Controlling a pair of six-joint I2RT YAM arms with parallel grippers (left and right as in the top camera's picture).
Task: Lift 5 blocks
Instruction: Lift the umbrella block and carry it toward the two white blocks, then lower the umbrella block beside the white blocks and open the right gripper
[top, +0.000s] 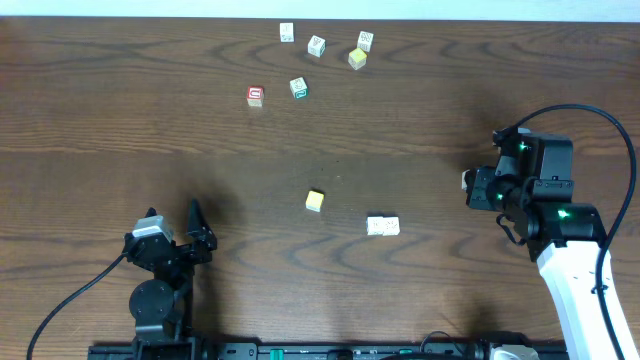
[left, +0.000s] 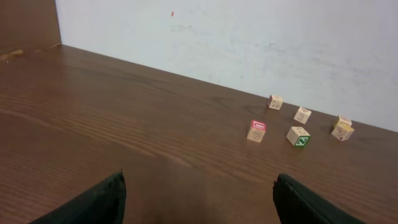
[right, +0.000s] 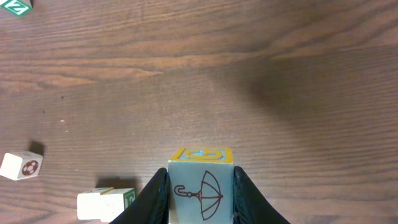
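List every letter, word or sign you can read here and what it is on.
No word or number reads clearly.
Umbrella drawing: on the wooden cube with a yellow-bordered top, held in the right end effector.
Ball drawing: on a loose cream wooden cube.
Letters on the red-bordered wooden cube and the green-bordered wooden cube: too small to read.

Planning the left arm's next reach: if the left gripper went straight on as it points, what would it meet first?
Mostly bare table; the left gripper stands open, and the red-topped block lies nearest that line, slightly right of centre. Depth is unclear.
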